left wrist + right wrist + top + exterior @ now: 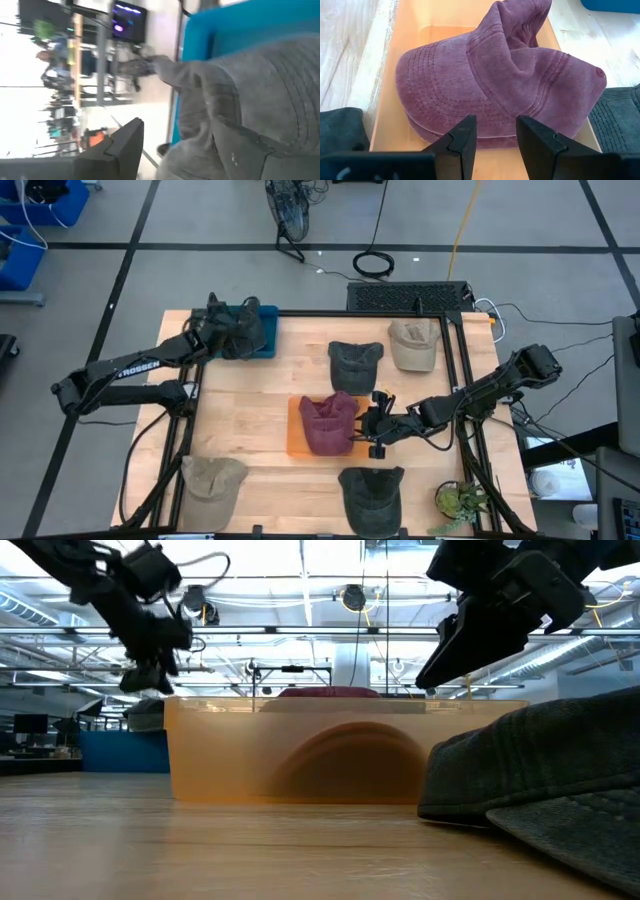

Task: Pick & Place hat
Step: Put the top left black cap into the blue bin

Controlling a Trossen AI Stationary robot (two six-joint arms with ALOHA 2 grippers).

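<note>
Right gripper (492, 142) hovers open beside the maroon hat (500, 80) in the orange tray (295, 442). Left gripper (228, 330) hides against the grey hat (260, 100); can't tell its fingers.

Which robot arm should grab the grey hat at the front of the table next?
Probably the right one. Its open, empty claw hovers by the maroon hat in the orange bin, near that grey hat. The left claw is letting go of another hat far away.

Maroon hat (327, 423) crumpled in orange bin (295, 430), mid-table; dark grey hat (243, 330) over blue bin (268, 332), far-left corner.
</note>
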